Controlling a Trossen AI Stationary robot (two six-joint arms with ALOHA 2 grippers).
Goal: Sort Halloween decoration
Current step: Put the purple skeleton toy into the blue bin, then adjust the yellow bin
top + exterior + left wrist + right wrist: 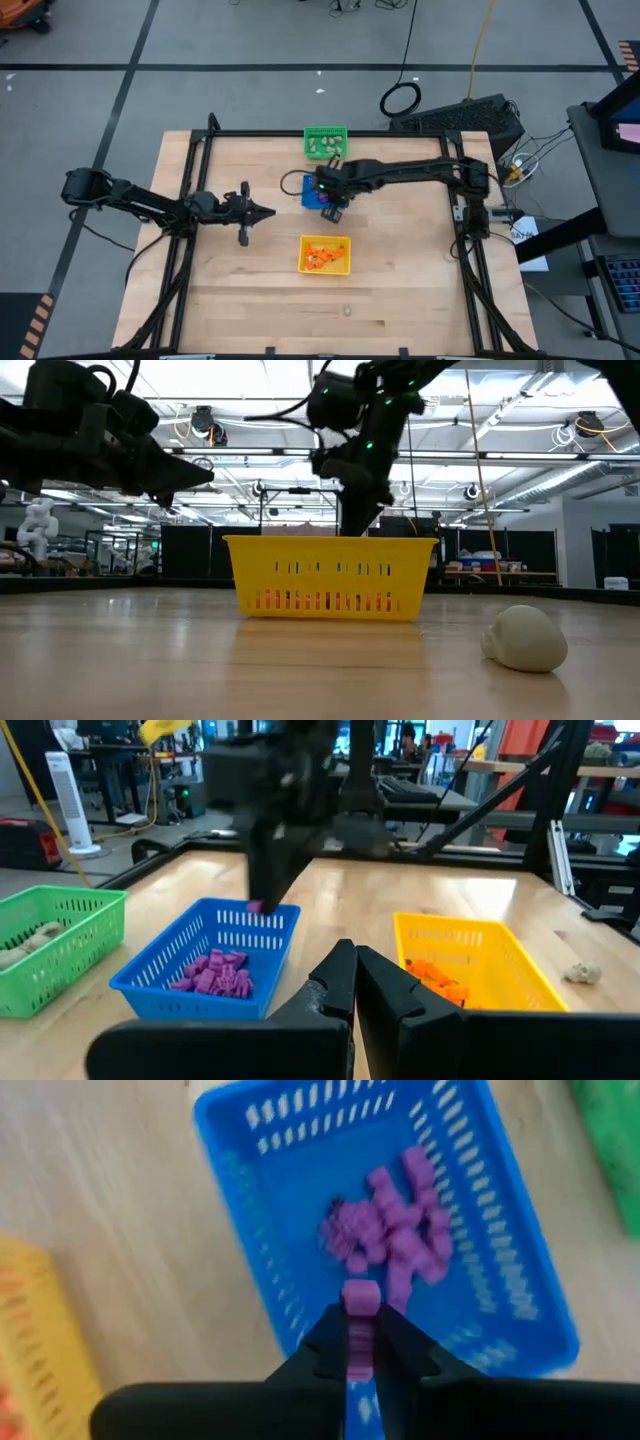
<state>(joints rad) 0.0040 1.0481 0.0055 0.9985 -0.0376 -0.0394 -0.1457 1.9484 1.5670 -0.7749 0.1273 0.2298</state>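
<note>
My right gripper (362,1320) is shut on a small purple trinket (360,1294), above the near rim of the blue basket (300,1140). The basket holds a heap of purple trinkets (395,1230). In the high view this gripper (335,210) stands over the blue basket (308,195). The yellow basket (325,254) holds orange trinkets (322,257). The green basket (325,142) holds pale trinkets (25,942). One pale trinket (525,638) lies on the table near the front edge. My left gripper (262,211) is shut and empty, left of the blue basket. My right gripper pinches the purple trinket between its two fingertips, by its two opposite sides (358,1342). The fingers point down from above. The trinket's top (360,1290) sticks out past the fingertips, and it is lifted clear above the blue basket's rim.
The three baskets stand in a row from far to near along the table's middle: green, blue, yellow. Bare wood shows to the left of my left gripper and on the right half (420,270). A black frame (200,140) borders the table.
</note>
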